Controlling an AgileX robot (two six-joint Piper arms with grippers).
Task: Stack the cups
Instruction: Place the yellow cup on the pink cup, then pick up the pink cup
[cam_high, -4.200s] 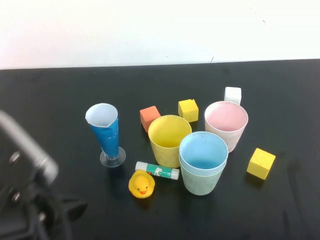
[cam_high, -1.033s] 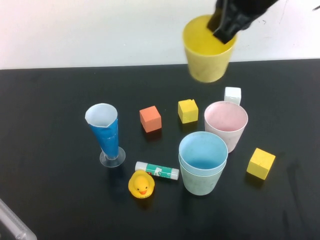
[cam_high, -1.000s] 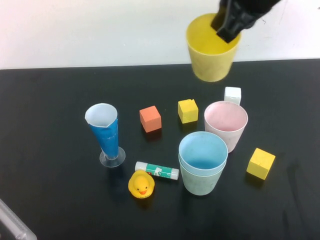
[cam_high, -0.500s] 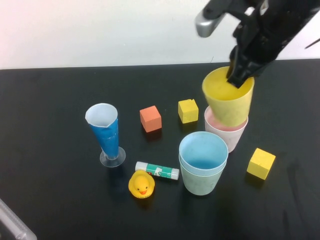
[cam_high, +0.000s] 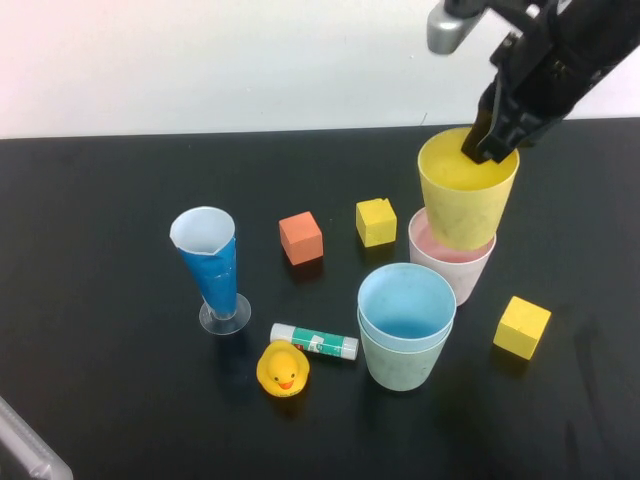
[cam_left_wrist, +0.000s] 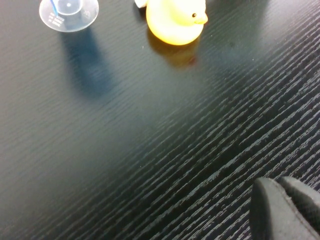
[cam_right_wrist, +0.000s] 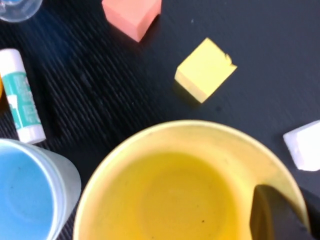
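Observation:
My right gripper (cam_high: 488, 150) is shut on the far rim of the yellow cup (cam_high: 466, 195), one finger inside it. The yellow cup is held just over the pink cup (cam_high: 450, 270) at the right, tilted slightly. In the right wrist view the yellow cup (cam_right_wrist: 170, 195) fills the lower middle of the frame under the gripper (cam_right_wrist: 295, 215). The light blue cup (cam_high: 405, 303) is nested in the green cup (cam_high: 400, 368) at the front. My left gripper (cam_left_wrist: 277, 182) is shut and empty, low over bare table at the near left.
A tall blue cone glass (cam_high: 212, 265) stands at the left. A rubber duck (cam_high: 283, 368) and a glue stick (cam_high: 315, 341) lie near the blue-green stack. An orange cube (cam_high: 301, 237) and two yellow cubes (cam_high: 376, 221) (cam_high: 522, 327) are scattered around.
The right gripper lifted the yellow cup from the table, carried it right and brought it over the pink cup. The left arm withdrew to the near left corner.

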